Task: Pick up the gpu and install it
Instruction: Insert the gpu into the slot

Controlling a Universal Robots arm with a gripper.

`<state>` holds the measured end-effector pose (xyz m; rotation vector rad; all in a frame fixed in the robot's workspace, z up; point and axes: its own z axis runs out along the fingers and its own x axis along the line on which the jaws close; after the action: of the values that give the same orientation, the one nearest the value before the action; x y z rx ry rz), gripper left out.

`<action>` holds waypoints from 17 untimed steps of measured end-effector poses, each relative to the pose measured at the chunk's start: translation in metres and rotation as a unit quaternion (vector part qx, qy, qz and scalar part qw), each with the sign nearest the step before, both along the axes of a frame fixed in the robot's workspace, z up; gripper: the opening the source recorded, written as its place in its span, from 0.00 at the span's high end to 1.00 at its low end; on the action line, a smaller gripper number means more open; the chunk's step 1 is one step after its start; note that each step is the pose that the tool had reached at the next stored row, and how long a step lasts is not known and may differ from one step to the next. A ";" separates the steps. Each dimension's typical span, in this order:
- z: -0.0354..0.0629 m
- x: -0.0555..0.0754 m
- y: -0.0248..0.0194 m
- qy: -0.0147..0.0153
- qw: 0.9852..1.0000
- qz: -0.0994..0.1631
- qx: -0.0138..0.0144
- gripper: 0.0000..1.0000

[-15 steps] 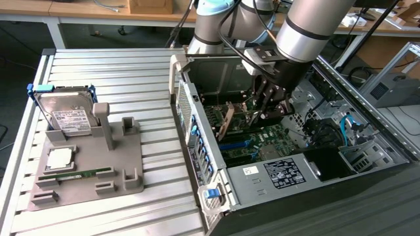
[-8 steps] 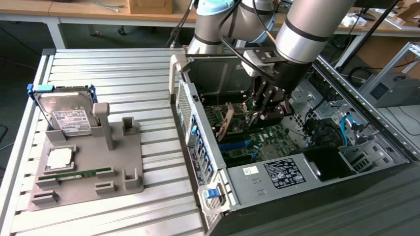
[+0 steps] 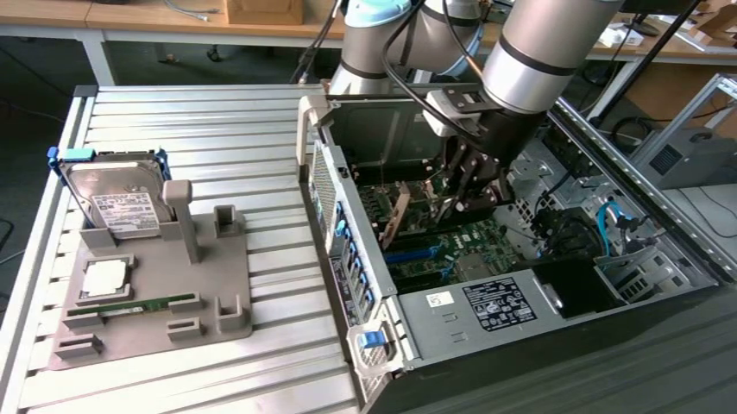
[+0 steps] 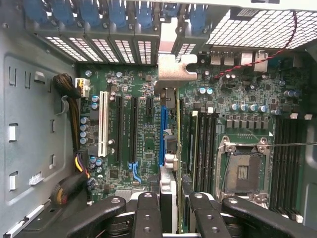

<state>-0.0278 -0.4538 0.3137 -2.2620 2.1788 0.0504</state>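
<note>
Black metal fingers (image 4: 148,213) of the gripper (image 3: 467,194) were clenched on the gpu (image 3: 395,216), which stood on edge between them inside the open computer case (image 3: 645,285). In the wrist view the card (image 4: 171,163) ran straight out from between the finger pads, edge-on, with its pale bracket (image 4: 171,67) at the far end, close to the slotted rear wall of the case. The card appeared to be held upright so that its lower edge could meet the motherboard (image 4: 143,129) squarely; that is a judgement from its attitude. It lay directly over the blue expansion slot (image 4: 162,129), beside the white slot (image 4: 103,124) and on the near side of the empty processor socket (image 4: 242,171). Whether the edge had already entered the slot could not be told.

Outside the case, on the exterior view's left, a grey fixture tray (image 3: 150,310) sat on the slatted table (image 3: 196,129). It carried the silver hard drive (image 3: 116,203) standing upright and a green memory stick (image 3: 144,304) standing on its long edge, both well apart from the case.
</note>
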 end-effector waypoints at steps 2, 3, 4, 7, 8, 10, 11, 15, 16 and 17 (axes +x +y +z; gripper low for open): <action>-0.0007 0.000 0.0000 0.000 1.000 0.000 0.000 0.73; -0.0009 0.000 0.0000 0.000 1.000 0.000 0.000 0.73; -0.0011 0.000 0.0000 0.000 1.000 0.000 0.000 0.73; -0.0017 0.000 0.0000 0.000 1.000 0.000 0.000 0.73; -0.0019 0.000 0.0000 0.000 1.000 0.000 0.000 0.73; -0.0022 0.000 0.0000 0.000 1.000 0.000 0.000 0.73; -0.0024 0.000 0.0000 0.000 1.000 0.000 0.000 0.73; -0.0042 0.000 0.0000 0.000 1.000 0.000 0.000 0.73; -0.0044 0.000 0.0000 0.000 1.000 0.000 0.000 0.73; -0.0045 0.000 0.0000 0.000 1.000 0.000 0.000 0.73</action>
<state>-0.0278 -0.4538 0.3092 -2.2619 2.1789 0.0504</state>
